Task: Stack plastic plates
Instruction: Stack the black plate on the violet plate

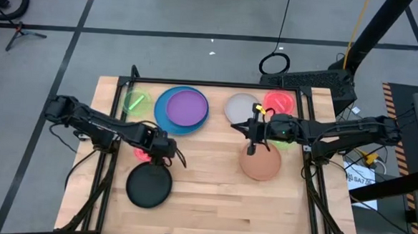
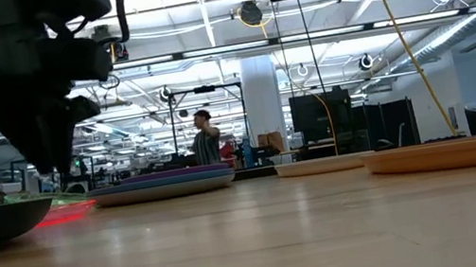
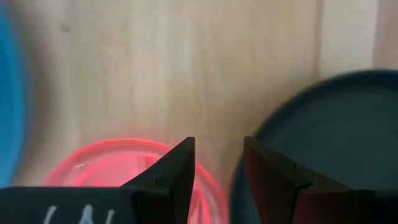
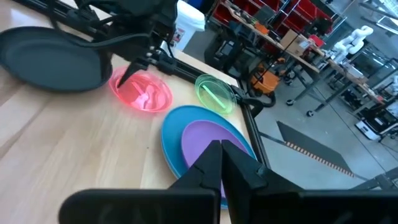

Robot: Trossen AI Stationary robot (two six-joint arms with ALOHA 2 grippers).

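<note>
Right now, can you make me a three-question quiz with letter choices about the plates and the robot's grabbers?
1. What does the purple plate lie on?
A. the blue plate
B. the black plate
C. bare wood

2. What colour is the small plate by the left gripper?
A. yellow
B. see-through pink
C. white

3. How are the right gripper fingers?
A. wide open
B. shut on a plate
C. shut, holding nothing

Answers:
1. A: the high view shows blue rim all around the purple one.
2. B: the left wrist view shows it glowing pink under the fingers.
3. C: the right wrist view shows the fingers pressed together with nothing between them.
</note>
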